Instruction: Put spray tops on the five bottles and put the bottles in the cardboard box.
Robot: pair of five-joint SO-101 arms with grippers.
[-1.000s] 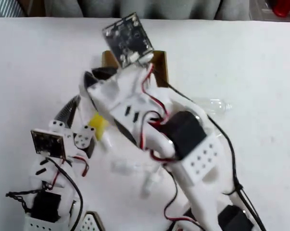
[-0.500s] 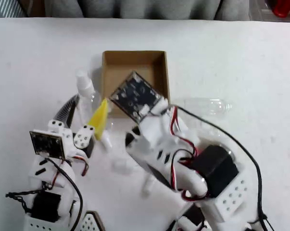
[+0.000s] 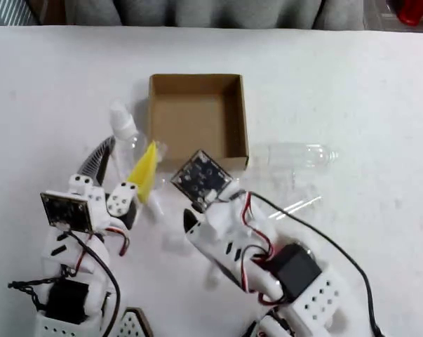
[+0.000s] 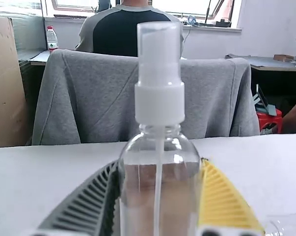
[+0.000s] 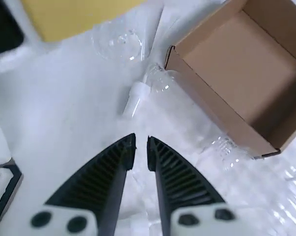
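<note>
While the left gripper (image 3: 130, 147) sits over the near left part of the white table (image 3: 351, 84), its fingers are closed around a clear bottle (image 3: 127, 137) that stands upright just beside the cardboard box (image 3: 197, 116), on the left arm's side of it. Seen from the left wrist, this bottle (image 4: 160, 191) is pinched between a ribbed grey finger (image 4: 84, 206) and a yellow finger (image 4: 221, 201). A white spray top (image 4: 159, 73) sits on its neck, and a thin dip tube runs down inside the clear body.

The right gripper (image 5: 140, 142) hangs over the table close to a near corner of the cardboard box (image 5: 246, 69). Its two black ribbed fingers are almost together, with only a thin slit between the tips, and they have hold of nothing. Just ahead of those tips a loose white spray piece (image 5: 132, 100) lies on the table near the box corner. Whether it is joined to a bottle cannot be told. A clear threaded bottle neck (image 5: 221, 145) lies against the box's outer wall.

From above, another bottle without a top (image 3: 299, 156) lies on its side just beside the box's opposite wall, and one more clear bottle (image 3: 299, 205) lies on the table near it.
</note>
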